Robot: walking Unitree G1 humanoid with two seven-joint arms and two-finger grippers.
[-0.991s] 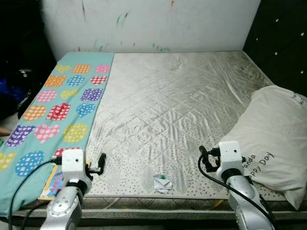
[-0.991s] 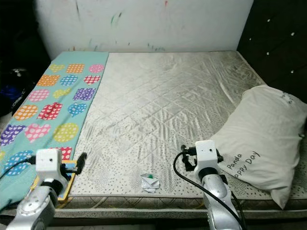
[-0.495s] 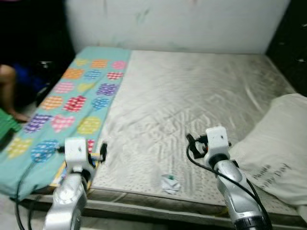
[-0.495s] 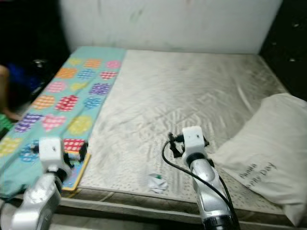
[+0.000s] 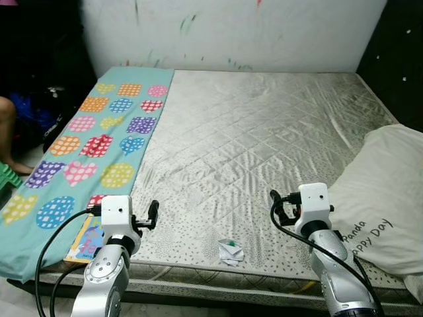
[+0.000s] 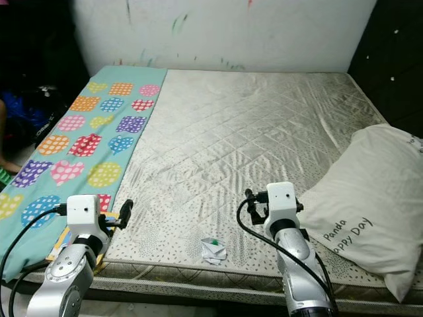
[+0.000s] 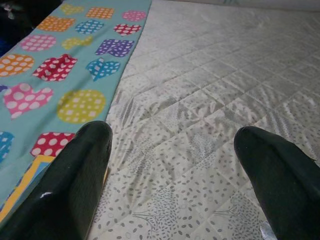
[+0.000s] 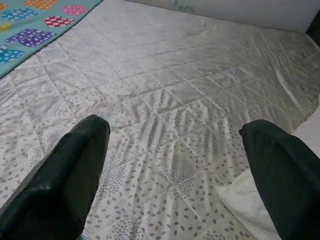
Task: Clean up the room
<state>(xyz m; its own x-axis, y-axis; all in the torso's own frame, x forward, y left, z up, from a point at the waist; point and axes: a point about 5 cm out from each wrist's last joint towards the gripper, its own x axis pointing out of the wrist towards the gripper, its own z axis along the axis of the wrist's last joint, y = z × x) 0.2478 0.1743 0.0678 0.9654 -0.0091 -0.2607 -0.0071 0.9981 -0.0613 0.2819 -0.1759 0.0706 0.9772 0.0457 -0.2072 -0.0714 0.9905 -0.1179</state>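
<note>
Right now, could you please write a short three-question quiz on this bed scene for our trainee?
1. True or false: both end effectors, left and right, are open and empty.
2. What lies near the mattress front edge, between the arms? A) wrapper B) sock C) cup
3. Which side of the bed holds the pillow?

Key: 1 true; 2 A; 3 the robot's right.

Two silver metal arms end in boxy white wrist blocks, each trailing a looping black cable. The left gripper [image 7: 170, 165] and right gripper [image 8: 175, 165] each carry two long, rounded, glossy black fingers
</note>
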